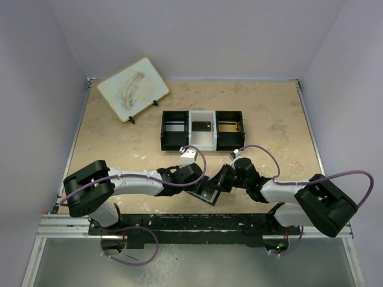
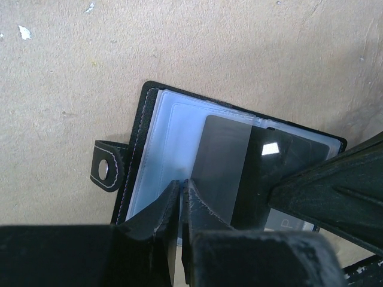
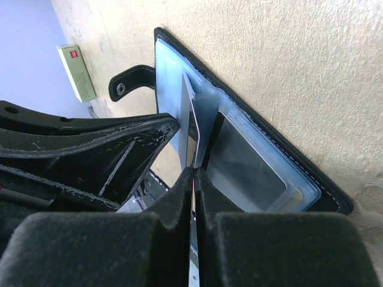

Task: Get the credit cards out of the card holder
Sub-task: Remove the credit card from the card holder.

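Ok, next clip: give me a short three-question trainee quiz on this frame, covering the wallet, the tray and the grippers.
1. True or false: the card holder lies folded shut with its strap snapped.
2. Which compartment of the tray holds a dark flat card? A left, B middle, C right.
3. In a few words: what does the right gripper pinch?

Key
1. False: it lies open, with the strap hanging free.
2. B
3. The edge of a thin card standing out of the card holder's sleeves.
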`<control>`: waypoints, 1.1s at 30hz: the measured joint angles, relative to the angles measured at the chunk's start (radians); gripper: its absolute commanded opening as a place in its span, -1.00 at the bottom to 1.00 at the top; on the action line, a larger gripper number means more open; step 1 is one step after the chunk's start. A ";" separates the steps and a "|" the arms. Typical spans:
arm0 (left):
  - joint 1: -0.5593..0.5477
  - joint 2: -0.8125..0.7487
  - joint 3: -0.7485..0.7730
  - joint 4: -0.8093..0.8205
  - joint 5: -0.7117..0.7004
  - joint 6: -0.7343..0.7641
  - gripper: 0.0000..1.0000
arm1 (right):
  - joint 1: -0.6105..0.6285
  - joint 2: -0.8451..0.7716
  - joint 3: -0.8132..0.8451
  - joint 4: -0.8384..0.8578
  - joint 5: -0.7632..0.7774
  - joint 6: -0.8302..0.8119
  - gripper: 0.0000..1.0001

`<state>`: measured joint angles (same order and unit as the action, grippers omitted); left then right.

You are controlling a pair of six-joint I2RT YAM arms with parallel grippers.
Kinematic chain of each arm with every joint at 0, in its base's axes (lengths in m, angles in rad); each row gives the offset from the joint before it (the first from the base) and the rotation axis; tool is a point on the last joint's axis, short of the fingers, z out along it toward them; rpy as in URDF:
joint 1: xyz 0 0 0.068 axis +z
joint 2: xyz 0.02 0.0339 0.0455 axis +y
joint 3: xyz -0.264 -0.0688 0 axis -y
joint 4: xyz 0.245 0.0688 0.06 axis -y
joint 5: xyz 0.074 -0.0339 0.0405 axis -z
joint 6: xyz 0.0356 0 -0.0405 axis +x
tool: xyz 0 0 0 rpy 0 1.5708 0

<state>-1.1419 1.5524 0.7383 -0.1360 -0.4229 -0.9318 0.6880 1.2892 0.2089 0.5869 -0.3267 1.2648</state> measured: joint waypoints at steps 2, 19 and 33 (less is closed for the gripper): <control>0.000 0.000 0.000 0.000 0.000 0.000 -0.97 | 0.000 0.000 0.000 0.002 0.000 0.000 -0.82; 0.000 0.000 0.000 -0.003 -0.001 0.000 -1.00 | 0.000 0.120 0.000 0.143 -0.005 0.008 -0.58; 0.000 0.000 0.000 -0.003 -0.005 -0.001 -1.00 | 0.000 0.106 -0.028 0.182 -0.003 0.009 -0.88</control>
<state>-1.1419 1.5520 0.7383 -0.1394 -0.4278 -0.9325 0.6880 1.3949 0.1810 0.7685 -0.3302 1.2736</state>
